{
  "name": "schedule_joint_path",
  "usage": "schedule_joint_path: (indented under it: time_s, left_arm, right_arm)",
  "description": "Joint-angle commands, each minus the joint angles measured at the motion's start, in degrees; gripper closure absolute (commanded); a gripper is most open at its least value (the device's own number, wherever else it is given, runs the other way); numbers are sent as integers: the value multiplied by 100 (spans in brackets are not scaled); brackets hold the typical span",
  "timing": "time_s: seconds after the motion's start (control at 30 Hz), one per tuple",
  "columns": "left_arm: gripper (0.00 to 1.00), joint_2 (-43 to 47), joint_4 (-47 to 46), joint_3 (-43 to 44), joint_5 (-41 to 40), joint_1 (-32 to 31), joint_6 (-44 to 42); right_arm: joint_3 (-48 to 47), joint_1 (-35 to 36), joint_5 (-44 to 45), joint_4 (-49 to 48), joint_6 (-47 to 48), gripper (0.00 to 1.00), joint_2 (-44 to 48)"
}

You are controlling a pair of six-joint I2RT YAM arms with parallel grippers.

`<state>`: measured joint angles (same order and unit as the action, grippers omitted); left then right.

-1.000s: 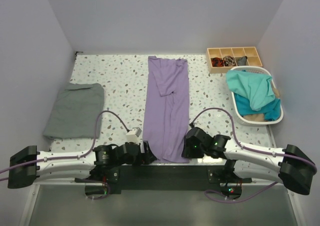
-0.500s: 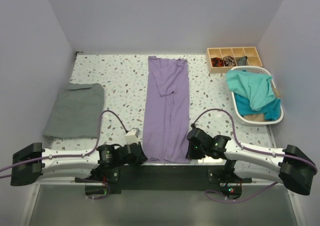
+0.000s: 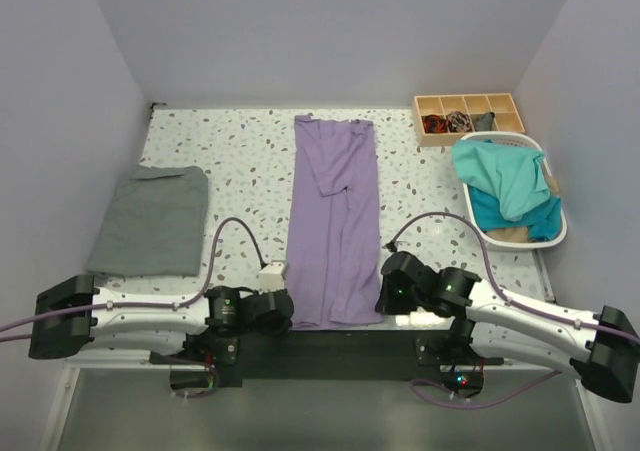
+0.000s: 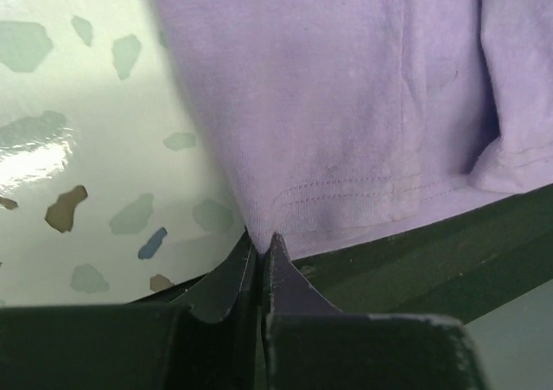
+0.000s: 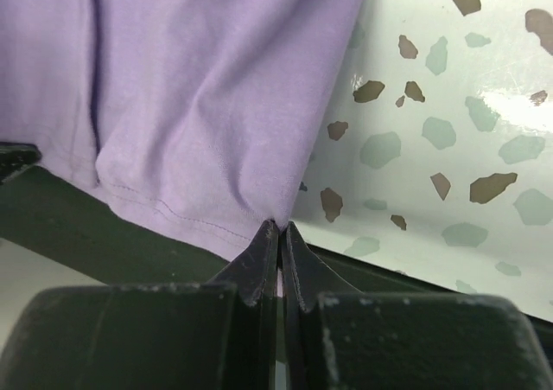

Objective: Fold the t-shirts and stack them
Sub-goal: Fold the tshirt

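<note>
The lavender t-shirt (image 3: 334, 216) lies as a long narrow strip down the middle of the table, its hem at the near edge. My left gripper (image 4: 261, 237) is shut on the near left hem corner of the lavender t-shirt (image 4: 346, 96). On the other side my right gripper (image 5: 278, 227) is pinched shut on the near right hem corner of the lavender t-shirt (image 5: 199, 87). Seen from above, the left gripper (image 3: 287, 314) and right gripper (image 3: 384, 301) flank the hem. A folded grey t-shirt (image 3: 152, 219) rests at the left. Teal t-shirts (image 3: 508, 186) fill the basket.
A white plastic basket (image 3: 545, 239) stands at the right edge. Behind it sits a wooden compartment tray (image 3: 468, 105) with small items. Purple cables arch over the speckled table (image 3: 240, 161). A dark mounting bar runs along the near edge.
Both grippers have closed on the hem corners of the lavender t-shirt. Both arms have stayed about where they were, and the hem has hardly moved.
</note>
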<state>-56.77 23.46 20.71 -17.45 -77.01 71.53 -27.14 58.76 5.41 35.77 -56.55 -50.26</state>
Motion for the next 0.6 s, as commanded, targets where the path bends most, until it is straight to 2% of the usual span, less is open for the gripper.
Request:
schedule_joint_path:
  time_s: [0.0, 0.07, 0.23, 0.3, 0.57]
  left_arm:
    - [100, -316, 721, 530, -118, -209, -244]
    - [100, -291, 844, 767, -179, -209, -297]
    - [100, -80, 1546, 1461, -1004, -191, -341]
    - [100, -114, 1652, 1663, -1269, 1, -524]
    - [100, -351, 722, 1752, -1453, 1248, -1588]
  right_arm:
    - [-520, 12, 355, 712, 268, 100, 96]
    - [-704, 4, 390, 747, 382, 100, 25]
    - [-1083, 4, 671, 783, 724, 100, -194]
    - [-1320, 4, 803, 782, 865, 100, -335]
    - [-2137, -197, 1428, 572, 1770, 100, -1327]
